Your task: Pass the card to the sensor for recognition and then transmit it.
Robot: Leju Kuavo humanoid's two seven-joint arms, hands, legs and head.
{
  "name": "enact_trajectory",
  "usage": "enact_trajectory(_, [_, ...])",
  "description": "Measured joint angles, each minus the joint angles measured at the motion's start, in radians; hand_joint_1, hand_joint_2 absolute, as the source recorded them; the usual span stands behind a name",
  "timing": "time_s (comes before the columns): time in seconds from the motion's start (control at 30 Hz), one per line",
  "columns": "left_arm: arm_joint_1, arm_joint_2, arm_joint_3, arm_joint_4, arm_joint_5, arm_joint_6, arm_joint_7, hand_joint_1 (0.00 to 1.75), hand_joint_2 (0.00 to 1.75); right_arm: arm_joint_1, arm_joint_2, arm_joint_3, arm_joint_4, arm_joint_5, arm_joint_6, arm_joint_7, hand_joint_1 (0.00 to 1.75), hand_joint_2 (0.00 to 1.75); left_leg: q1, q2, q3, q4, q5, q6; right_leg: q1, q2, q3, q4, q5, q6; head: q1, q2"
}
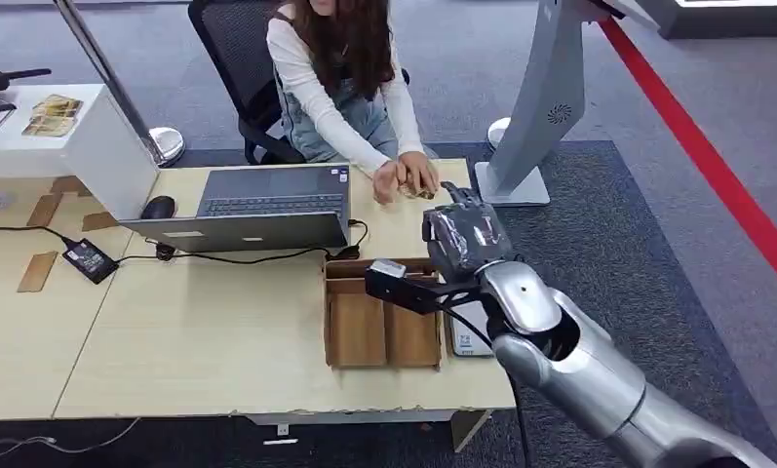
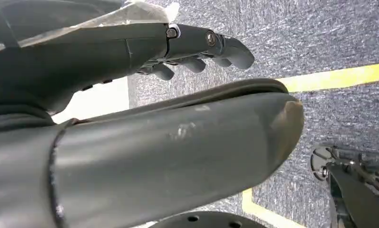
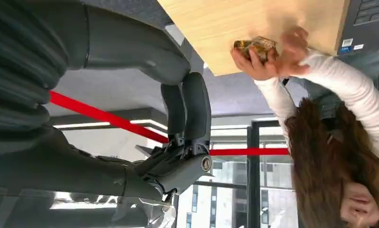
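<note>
Starting nearest, at the robot's side: find the left robot hand (image 2: 197, 47) hanging over grey carpet, fingers loosely apart, nothing in them.

Moving forward onto the surface (image 1: 218, 322): note a divided cardboard tray (image 1: 357, 331) and, just beside it, a flat pale device (image 1: 469, 341) half hidden under the silver forearm. Probably the sensor, though hard to confirm.

Above the tray's far edge, see the right robot hand (image 1: 462, 234) stretched toward the person, fingers bent and their tips brought up to the thumb's tip, clamped on nothing.

Just beyond, at the far edge of the surface, find the card (image 3: 255, 46) pinched in the person's hands (image 1: 408, 180), near the right robot hand but not touching it. Glints gold and seems to lie roughly flat, low over the wood.

Expect very little weight: thin and stiff, likely with a slick, glossy face. No risk of breaking, but easily slipped or dropped. Best taken by an exposed short end, thumb on one face and fingers on the other, leaving most of the face free to show to the sensor.

Cannot tell its heading for sure, with fingers covering much of it. From the right wrist view, seems to run with its long axis along the edge of the surface rather than pointing at the robot.

Farther left, note an open laptop (image 1: 267, 200).
</note>
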Motion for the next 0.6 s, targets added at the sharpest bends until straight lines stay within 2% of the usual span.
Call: enact_trajectory(0.6, [0.0,0.006,0.0,0.0,0.0,-0.001,0.001,0.0,0.0,0.025,0.014,0.002,0.053,0.0,-0.008,0.0,1.27,1.75,0.0,0.0,0.0,0.0,0.0,0.0,0.0,0.0,0.0,0.0,0.0,0.0,0.0,0.0])
